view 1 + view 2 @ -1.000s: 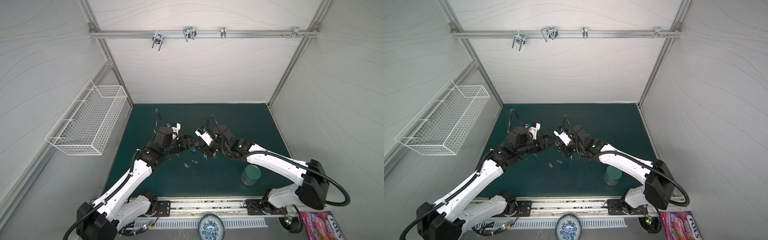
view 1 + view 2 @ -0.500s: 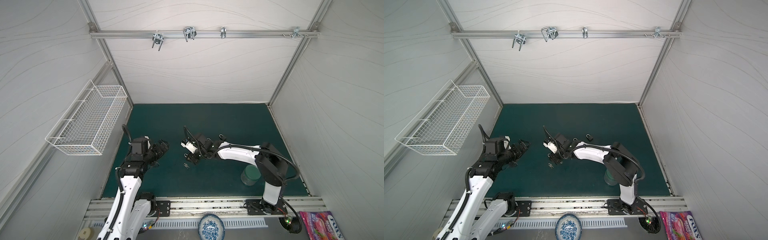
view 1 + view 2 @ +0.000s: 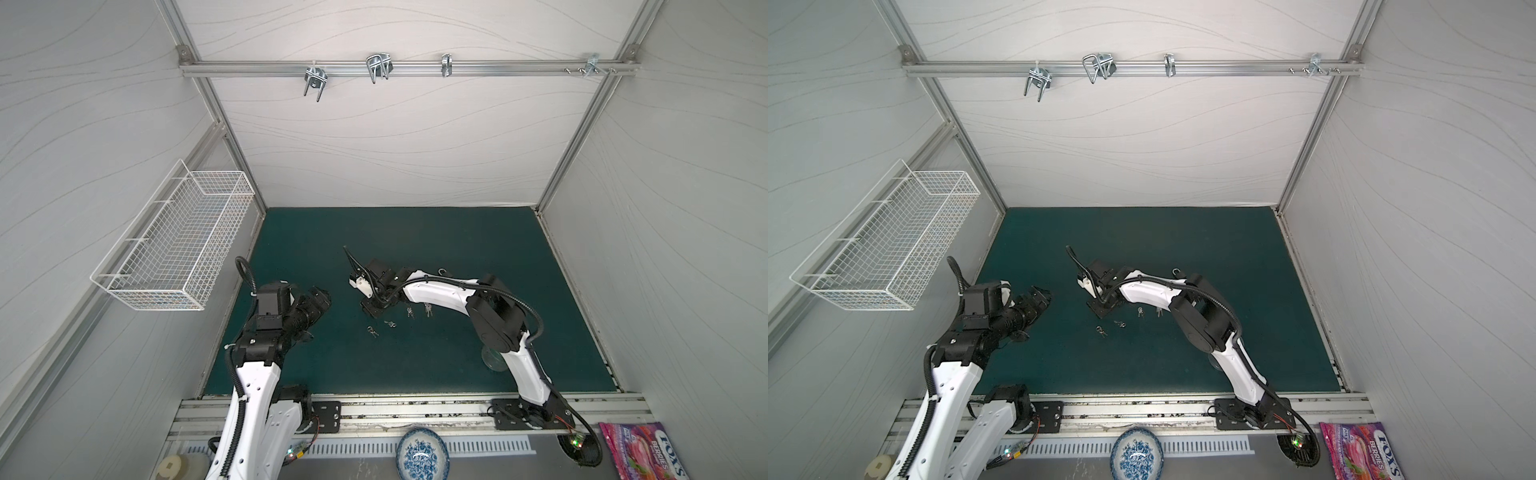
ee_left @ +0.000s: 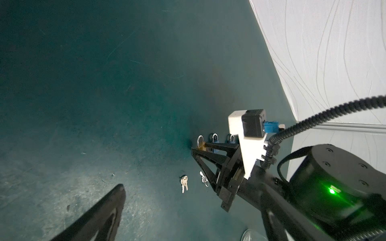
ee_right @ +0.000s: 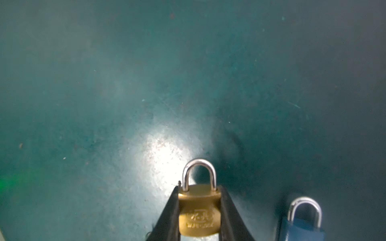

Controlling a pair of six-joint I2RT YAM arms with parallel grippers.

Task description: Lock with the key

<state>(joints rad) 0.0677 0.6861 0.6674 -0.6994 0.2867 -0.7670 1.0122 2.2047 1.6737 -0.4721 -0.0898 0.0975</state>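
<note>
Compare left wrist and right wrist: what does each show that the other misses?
Left wrist only: a key bunch and a second key bunch lying on the green mat, a farther blue padlock, and the right arm seen from outside.
Right wrist only: the embossed lettering on the brass padlock, close up.
Both: the right gripper with its jaws shut on the brass padlock, and a blue padlock beside it.

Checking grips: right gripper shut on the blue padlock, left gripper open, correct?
Wrong padlock: the right wrist view shows the right gripper shut on the gold padlock, with the blue padlock free beside it. The left gripper is open.
</note>
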